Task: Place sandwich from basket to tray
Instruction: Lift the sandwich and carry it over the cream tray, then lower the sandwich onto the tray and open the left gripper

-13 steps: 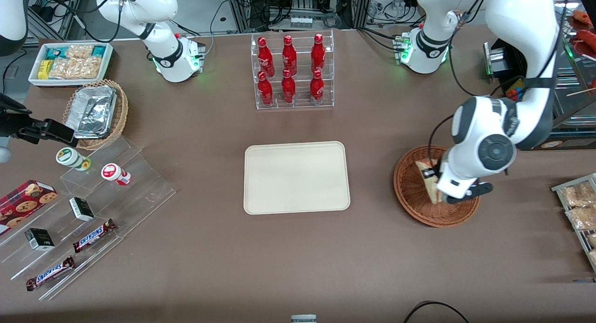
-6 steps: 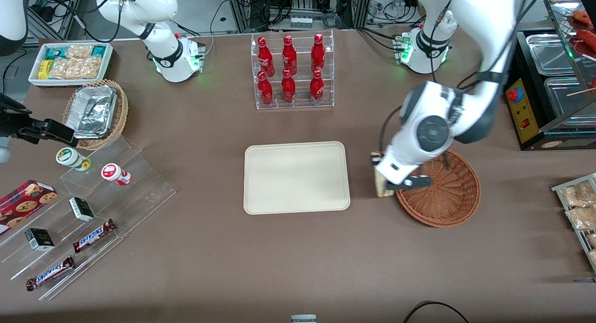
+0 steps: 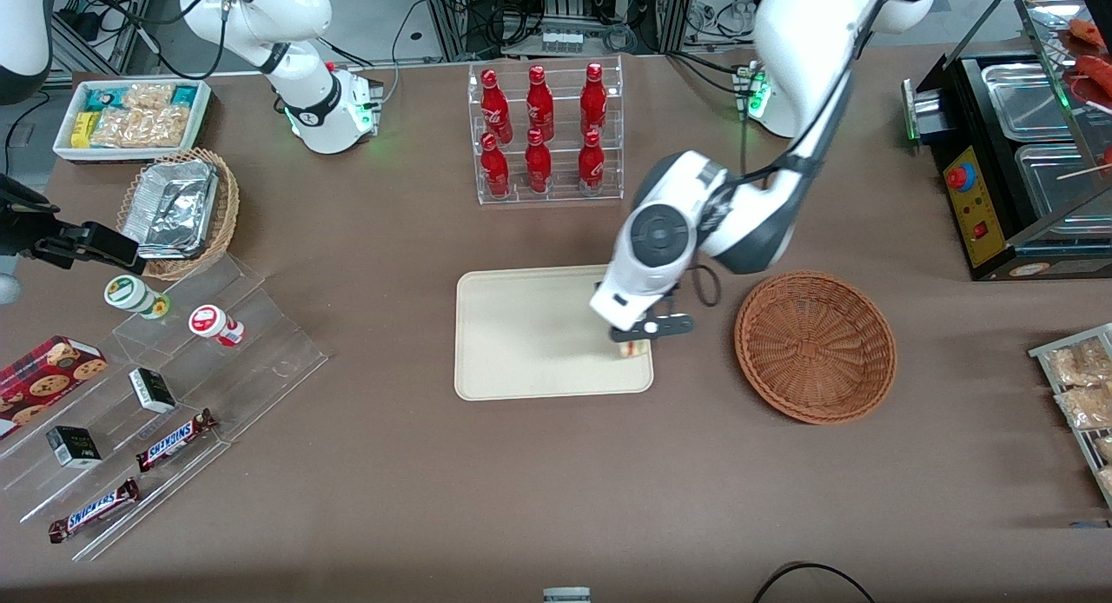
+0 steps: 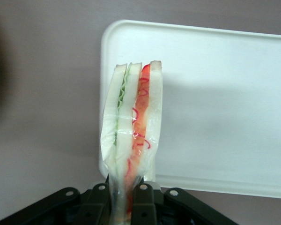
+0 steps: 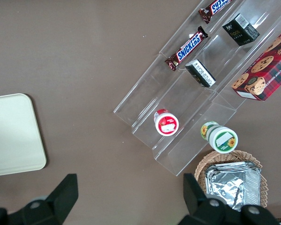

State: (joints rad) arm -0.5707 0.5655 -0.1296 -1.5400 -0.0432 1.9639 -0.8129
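My left gripper hangs over the edge of the cream tray that lies toward the basket, shut on the clear-wrapped sandwich. In the left wrist view the sandwich stands on end between the fingers, showing pale bread with red and green filling, over a corner of the tray. The reddish-brown wicker basket sits beside the tray, toward the working arm's end, with nothing in it.
A clear rack of red bottles stands farther from the front camera than the tray. Toward the parked arm's end are a clear stepped shelf with snacks, a tan basket of foil trays and a white snack bin. A black appliance stands near the working arm.
The gripper carried the already held sandwich sideways from above the basket to above the tray's edge. The basket now holds nothing.
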